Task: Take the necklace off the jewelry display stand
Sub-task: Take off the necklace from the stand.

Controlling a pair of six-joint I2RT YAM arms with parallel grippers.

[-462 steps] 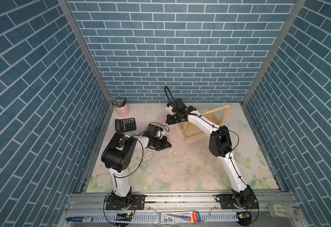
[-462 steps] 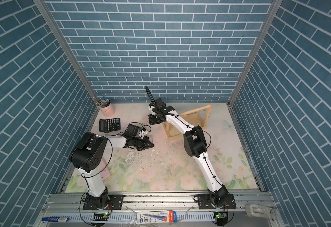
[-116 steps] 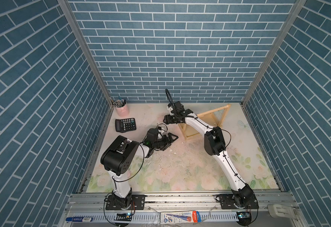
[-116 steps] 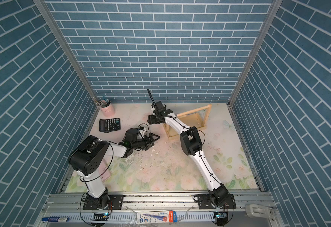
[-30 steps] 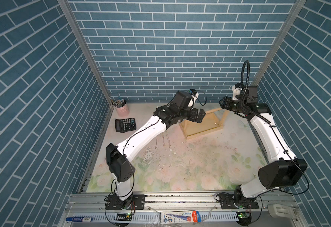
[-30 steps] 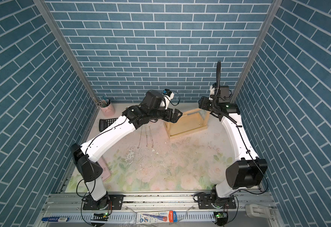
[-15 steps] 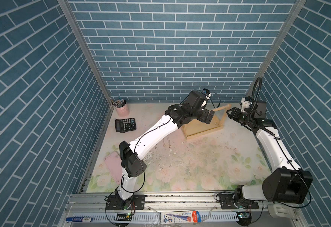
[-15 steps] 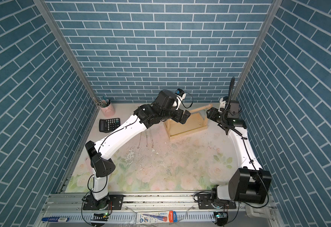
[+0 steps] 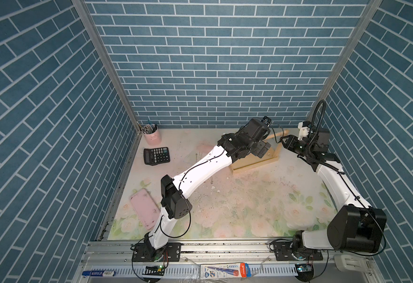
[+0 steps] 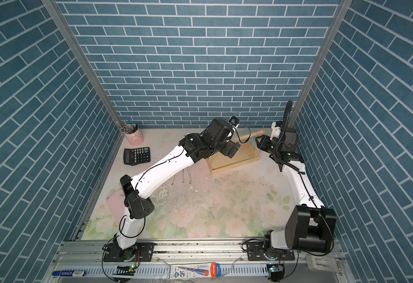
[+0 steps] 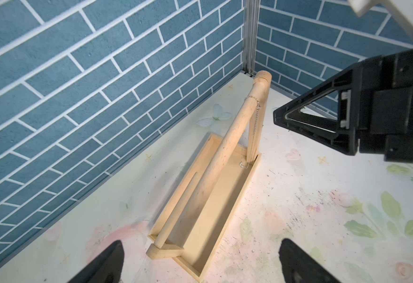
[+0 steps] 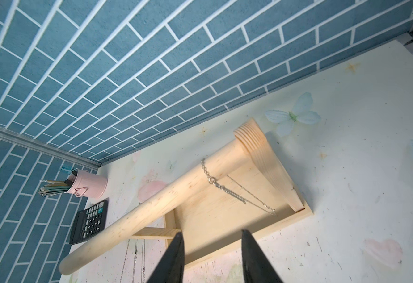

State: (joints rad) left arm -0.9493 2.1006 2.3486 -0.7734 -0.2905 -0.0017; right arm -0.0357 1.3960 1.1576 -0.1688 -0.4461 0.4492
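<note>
The jewelry display stand (image 11: 224,152) is pale natural wood, the necklace (image 12: 227,191) silver, the walls (image 9: 225,61) blue brick-patterned with white joints, the table cover (image 9: 249,208) cream with pink roses and green leaves, the calculator (image 9: 156,156) black, the pen cup (image 9: 154,139) pink.

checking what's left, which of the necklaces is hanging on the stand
The silver chain looped over the stand's dowel bar near its end post, dangling toward the tray; the other necklaces lie flat on the mat.

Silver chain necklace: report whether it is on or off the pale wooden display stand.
On. The thin silver chain necklace loops over the round top bar of the pale wooden jewelry display stand, hanging beside one post.
</note>
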